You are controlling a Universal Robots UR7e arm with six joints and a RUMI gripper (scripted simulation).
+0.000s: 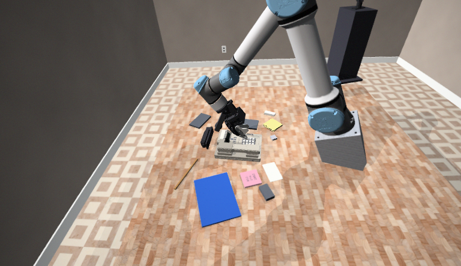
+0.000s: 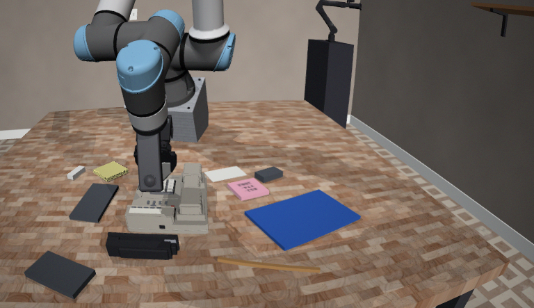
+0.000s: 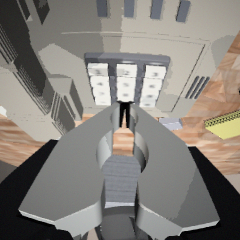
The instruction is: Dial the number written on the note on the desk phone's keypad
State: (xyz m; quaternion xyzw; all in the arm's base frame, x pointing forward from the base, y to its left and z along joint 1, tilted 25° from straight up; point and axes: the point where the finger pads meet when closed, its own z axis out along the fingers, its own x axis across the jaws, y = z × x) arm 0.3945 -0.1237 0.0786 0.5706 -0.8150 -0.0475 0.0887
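Note:
The beige desk phone [image 1: 237, 157] [image 2: 143, 222] [image 3: 187, 62] stands on the table with its handset [image 2: 190, 199] lying in the cradle. Its keypad [image 1: 250, 141] [image 2: 170, 185] [image 3: 126, 82] has white keys in three columns. My gripper [image 1: 246, 137] [image 3: 125, 103] is shut and empty, its tips pointing down at the lower end of the keypad's middle column. The tips hide the bottom key there; I cannot tell whether they touch it. In the exterior view the arm hides part of the keypad. The pink note [image 1: 250, 178] [image 2: 247, 189] carries dark writing, too small to read.
A black object [image 1: 206, 137] [image 2: 142, 245] stands beside the phone. A yellow pad [image 1: 272, 124] [image 2: 110, 171] [image 3: 226, 125] and a small grey block [image 1: 273, 137] [image 3: 171, 123] lie past the keypad end. A blue folder [image 1: 217, 198] [image 2: 302, 219], a pencil [image 1: 185, 174] [image 2: 268, 264] and a white card [image 1: 272, 172] [image 2: 224, 174] lie around.

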